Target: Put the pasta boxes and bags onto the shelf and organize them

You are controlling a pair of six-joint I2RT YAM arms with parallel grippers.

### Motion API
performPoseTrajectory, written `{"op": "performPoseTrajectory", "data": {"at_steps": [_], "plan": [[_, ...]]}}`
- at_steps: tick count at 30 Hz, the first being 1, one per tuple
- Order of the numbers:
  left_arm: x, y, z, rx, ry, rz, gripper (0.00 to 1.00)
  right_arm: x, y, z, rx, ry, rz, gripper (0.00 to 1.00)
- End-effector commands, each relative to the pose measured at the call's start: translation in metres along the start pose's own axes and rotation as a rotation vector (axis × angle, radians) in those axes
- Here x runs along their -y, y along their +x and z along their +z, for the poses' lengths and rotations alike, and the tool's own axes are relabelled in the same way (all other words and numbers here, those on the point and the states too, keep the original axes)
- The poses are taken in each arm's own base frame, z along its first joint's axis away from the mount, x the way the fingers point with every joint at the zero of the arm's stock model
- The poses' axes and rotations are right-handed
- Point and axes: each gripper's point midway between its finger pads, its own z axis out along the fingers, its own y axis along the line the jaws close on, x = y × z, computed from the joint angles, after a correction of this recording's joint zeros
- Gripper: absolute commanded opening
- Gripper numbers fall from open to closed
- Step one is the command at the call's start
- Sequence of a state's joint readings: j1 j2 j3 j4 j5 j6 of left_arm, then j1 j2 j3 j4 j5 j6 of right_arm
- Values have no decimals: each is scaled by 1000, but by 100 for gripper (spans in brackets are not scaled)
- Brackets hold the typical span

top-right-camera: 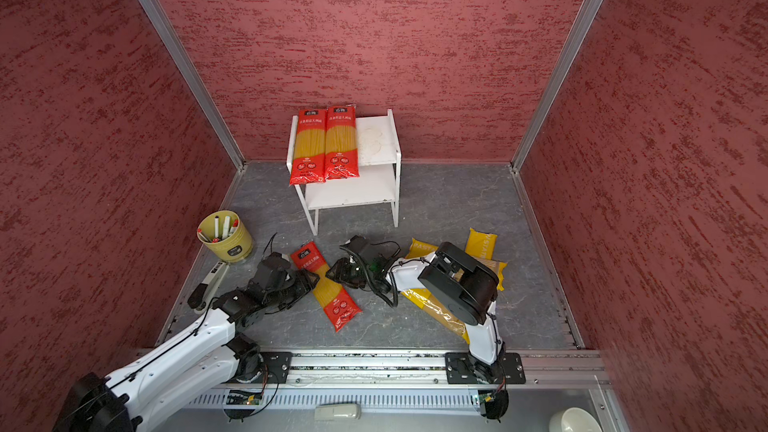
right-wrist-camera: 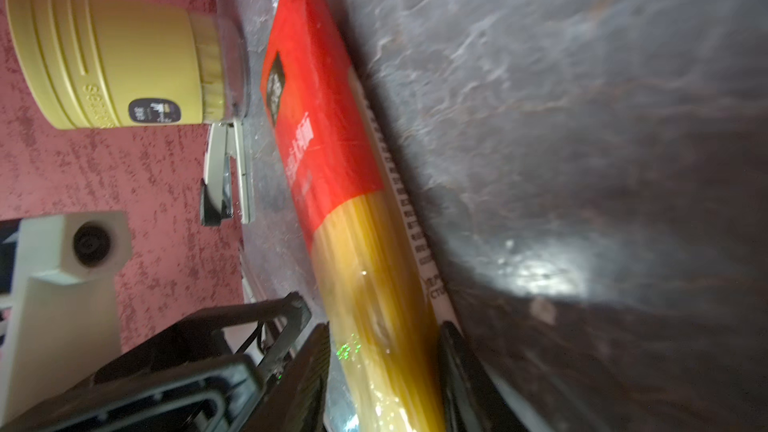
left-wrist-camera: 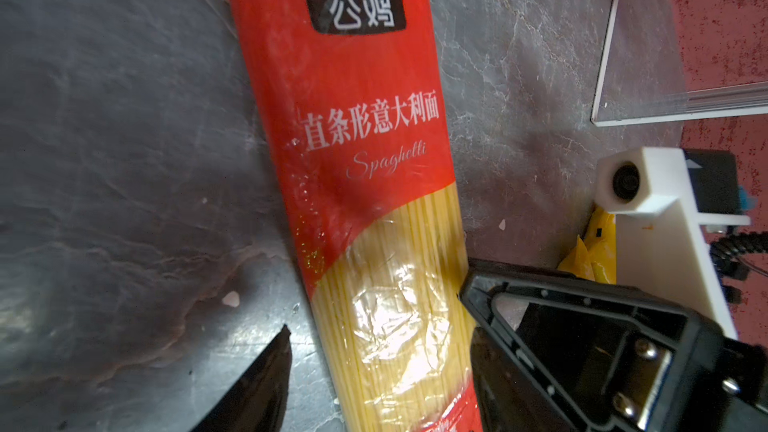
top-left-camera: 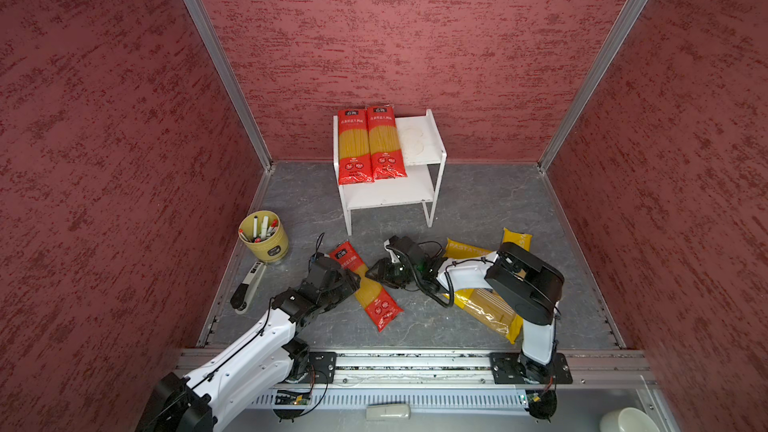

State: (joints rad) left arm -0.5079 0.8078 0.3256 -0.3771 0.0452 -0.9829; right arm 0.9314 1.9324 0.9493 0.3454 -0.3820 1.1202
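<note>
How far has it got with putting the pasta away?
Done: two red spaghetti packs lie side by side on the top board of the white two-tier shelf. In hand: a third red pack lies on the grey table, with the left gripper open astride it and the right gripper flanking it too. Left: the yellow pasta packs, partly hidden under the right arm.
</note>
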Motion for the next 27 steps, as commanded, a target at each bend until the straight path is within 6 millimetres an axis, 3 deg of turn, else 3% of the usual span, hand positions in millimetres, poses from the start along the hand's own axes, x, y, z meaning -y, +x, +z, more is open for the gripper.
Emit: {"op": "performPoseTrajectory", "data": {"at_steps": [1,6,10,18,27], "plan": [[-5,-2,2,10,-11,-9,68,-24,1,-9,-17,-36,-50,48],[-3,-4,2,8,-14,-2,68,-2,-27,-13,42,140,-131,57],[-2,-2,4,1,-7,-8,65,9,-31,-1,10,212,-179,61],[-5,0,9,4,8,-43,51,-14,-15,20,-60,41,-142,55],[-4,-2,7,14,7,-46,40,-18,-10,15,-77,24,-159,53]]}}
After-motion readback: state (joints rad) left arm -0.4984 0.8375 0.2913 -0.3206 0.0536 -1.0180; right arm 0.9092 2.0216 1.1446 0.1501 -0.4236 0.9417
